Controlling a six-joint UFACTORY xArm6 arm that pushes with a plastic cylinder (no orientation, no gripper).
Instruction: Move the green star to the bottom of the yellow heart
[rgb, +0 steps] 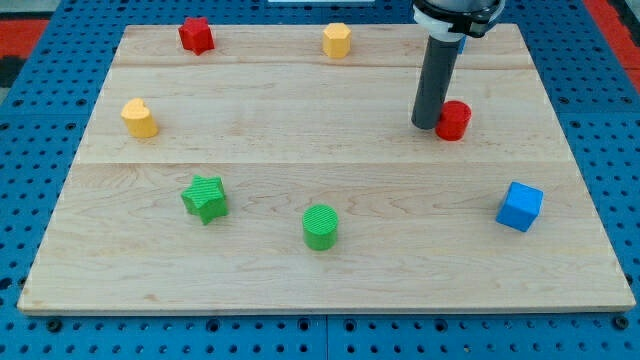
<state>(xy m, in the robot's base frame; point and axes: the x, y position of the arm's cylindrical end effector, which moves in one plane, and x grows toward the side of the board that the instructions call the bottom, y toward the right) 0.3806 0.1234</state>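
Note:
The green star lies on the wooden board at the view's lower left. The yellow heart lies above it and a little to the left, near the board's left edge. My tip rests on the board at the view's upper right, just left of a red cylinder and touching or nearly touching it. The tip is far to the right of the green star and the yellow heart.
A green cylinder lies at the bottom middle. A blue cube lies at the right. A red star and a yellow hexagon block lie near the top edge. The wooden board sits on a blue pegboard.

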